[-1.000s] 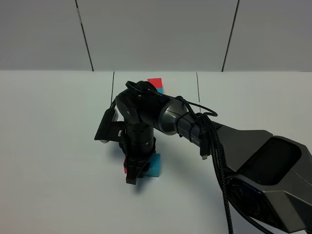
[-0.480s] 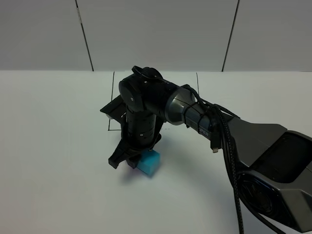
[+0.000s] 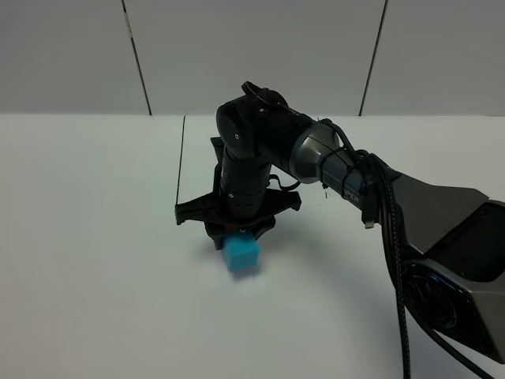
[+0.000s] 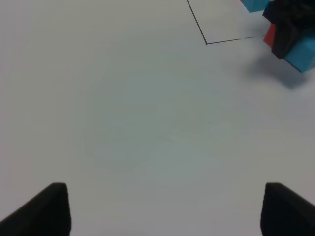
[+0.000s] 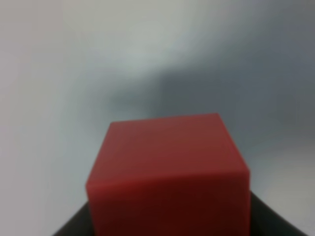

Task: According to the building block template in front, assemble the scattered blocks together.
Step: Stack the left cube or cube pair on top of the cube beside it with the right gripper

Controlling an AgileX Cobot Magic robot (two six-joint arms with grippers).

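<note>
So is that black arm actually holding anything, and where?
Yes: its shut jaws grip the small red cube by two opposite sides; the joined cyan-blue cube hangs beside it.

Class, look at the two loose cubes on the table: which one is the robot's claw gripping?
The red cube. It sits clamped in the right claw, filling the right wrist view, while the cyan cube hangs below the claw, outside its grip.

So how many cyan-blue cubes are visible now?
2. One matte cyan-blue cube is beside the right gripper, which holds a red cube; the other is inside the black-line square, hidden by the arm in the high view.
</note>
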